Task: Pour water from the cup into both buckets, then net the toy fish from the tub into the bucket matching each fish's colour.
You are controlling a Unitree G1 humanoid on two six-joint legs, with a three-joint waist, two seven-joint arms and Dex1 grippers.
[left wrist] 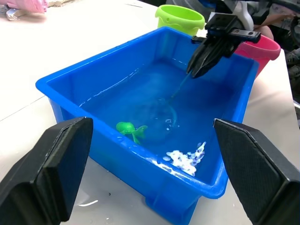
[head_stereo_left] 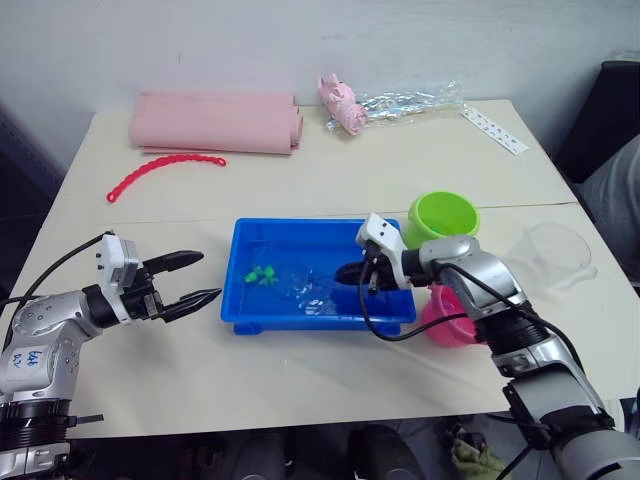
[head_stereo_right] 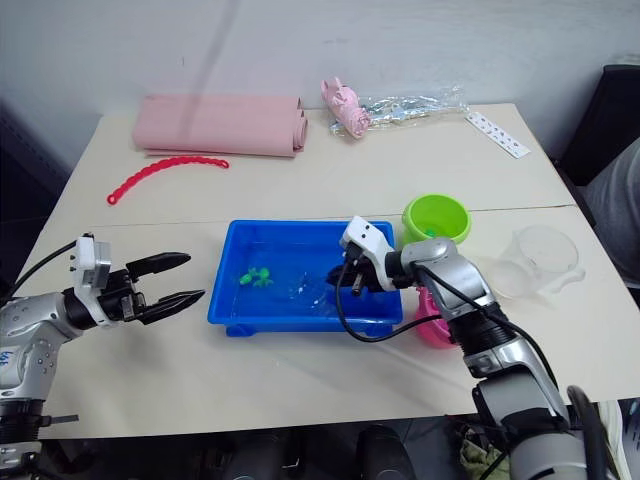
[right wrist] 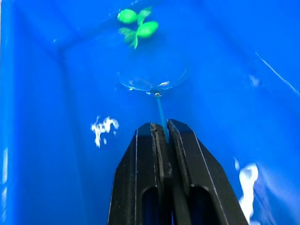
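Note:
The blue tub [head_stereo_left: 238,300] holds water and green toy fish [head_stereo_left: 262,273], which lie toward its left side. My right gripper [head_stereo_left: 352,272] is inside the tub's right end, shut on the thin stick of the net [right wrist: 152,80]. The net's hoop sits in the water just short of the green fish [right wrist: 138,23]. The lime green bucket [head_stereo_left: 440,215] stands behind the tub's right corner. The pink bucket [head_stereo_left: 445,322] sits at its front right, partly hidden by my right arm. The clear cup [head_stereo_left: 555,255] rests on the table to the right. My left gripper [head_stereo_left: 208,277] hangs open just left of the tub, holding nothing.
A rolled pink cloth [head_stereo_left: 215,125] and a red beaded chain [head_stereo_left: 160,172] lie at the back left. A pale-pink pig toy [head_stereo_left: 343,105], a clear plastic bag [head_stereo_left: 410,100] and a white strip [head_stereo_left: 495,130] are at the back right. A person's grey clothing [head_stereo_left: 618,200] shows past the table's right edge.

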